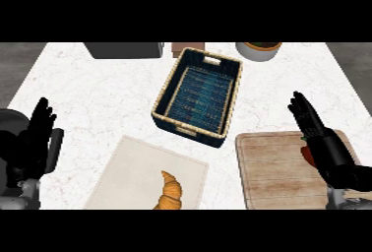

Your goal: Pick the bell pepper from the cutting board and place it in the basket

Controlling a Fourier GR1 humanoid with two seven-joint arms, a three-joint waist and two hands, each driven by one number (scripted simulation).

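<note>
A red bell pepper (306,153) lies on the wooden cutting board (276,170) at the right, mostly hidden behind my right hand (320,135). That hand stands over the board's right side with straight fingers pointing away, open, next to the pepper. The dark blue basket (226,103) with a tan rim sits in the middle of the counter, left of and beyond the board, with nothing in it. My left hand (35,138) rests open at the left edge, fingers up.
A croissant (170,191) lies on a beige mat (138,167) at the front centre. A dark box (125,49), a small brown block (187,47) and a white pot (258,50) stand along the counter's far edge.
</note>
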